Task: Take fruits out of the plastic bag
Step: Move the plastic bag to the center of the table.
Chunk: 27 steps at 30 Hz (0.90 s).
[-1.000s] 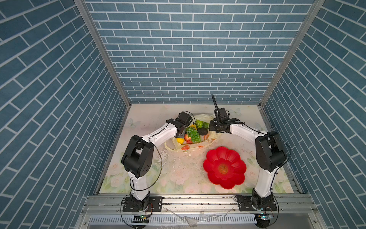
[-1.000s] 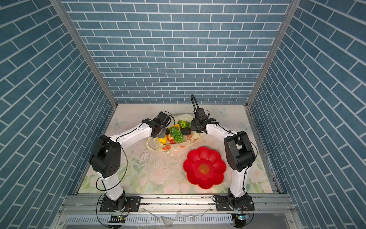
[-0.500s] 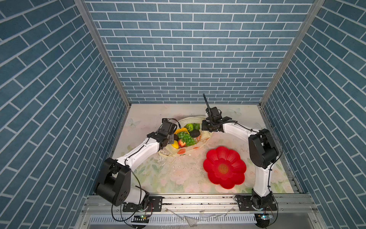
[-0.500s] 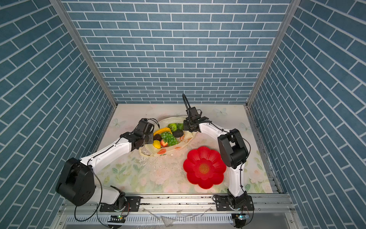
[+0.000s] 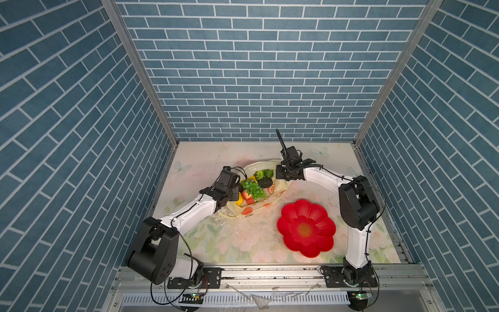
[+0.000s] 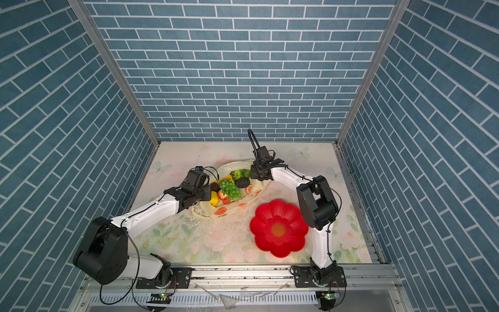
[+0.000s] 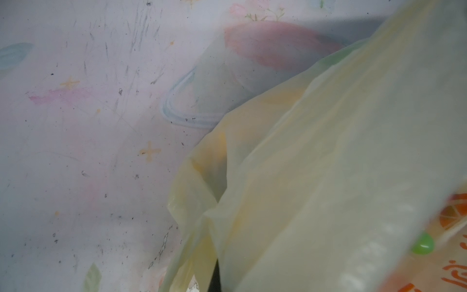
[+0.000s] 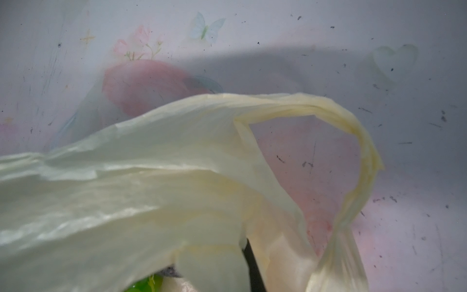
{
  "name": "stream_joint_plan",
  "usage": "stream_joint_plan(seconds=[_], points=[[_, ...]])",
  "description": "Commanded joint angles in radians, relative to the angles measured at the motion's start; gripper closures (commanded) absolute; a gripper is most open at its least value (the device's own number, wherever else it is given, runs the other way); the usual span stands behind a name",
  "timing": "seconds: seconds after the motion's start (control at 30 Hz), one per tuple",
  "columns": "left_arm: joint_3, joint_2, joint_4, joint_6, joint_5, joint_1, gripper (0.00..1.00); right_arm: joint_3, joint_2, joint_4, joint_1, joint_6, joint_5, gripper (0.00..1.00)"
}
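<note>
The plastic bag (image 5: 253,209) (image 6: 229,210) lies spread open on the table mat. Inside it lie fruits: a green grape bunch (image 5: 252,189) (image 6: 229,189), a strawberry (image 5: 245,194), a lemon (image 5: 239,201), a banana (image 5: 251,178), a bumpy green citrus (image 5: 258,174) and a dark avocado (image 5: 265,183). My left gripper (image 5: 234,193) (image 7: 214,278) is shut on the bag's left rim (image 7: 316,177). At the far right rim, my right gripper (image 5: 279,175) (image 8: 252,268) is shut on bag film (image 8: 151,189), beside a loop handle (image 8: 364,151).
A red flower-shaped plate (image 5: 306,228) (image 6: 278,228) sits front right of the bag, close to the right arm's elbow. Blue brick-pattern walls close in the left, back and right sides. The floral mat runs to the metal rail at the front.
Both grippers and the bag with its fruits have shifted left and a little nearer. The left arm's shoulder swung down and to the left. The left gripper has closed.
</note>
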Motion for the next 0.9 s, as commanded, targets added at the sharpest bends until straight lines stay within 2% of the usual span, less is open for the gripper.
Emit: stream_joint_plan(seconds=[0.0,0.13,0.3,0.43,0.67,0.87], points=[[-0.017,-0.026,0.058,0.040,0.002,0.002,1.00,0.048,-0.013,-0.039,0.002,-0.006,0.019,0.87],[-0.041,-0.038,0.084,0.054,-0.006,0.003,1.00,0.048,-0.048,-0.083,0.016,0.007,0.042,0.74],[-0.070,-0.060,0.119,0.050,0.009,0.003,1.00,0.023,-0.126,-0.121,0.065,0.041,0.061,0.65],[-0.082,-0.065,0.143,0.046,0.044,0.003,1.00,0.003,-0.166,-0.123,0.121,0.068,0.071,0.63],[-0.097,-0.071,0.166,0.039,0.065,0.003,1.00,0.024,-0.138,-0.105,0.199,0.138,0.078,0.59],[-0.103,-0.079,0.168,0.038,0.055,0.002,1.00,0.105,-0.030,-0.072,0.202,0.084,0.072,0.55]])
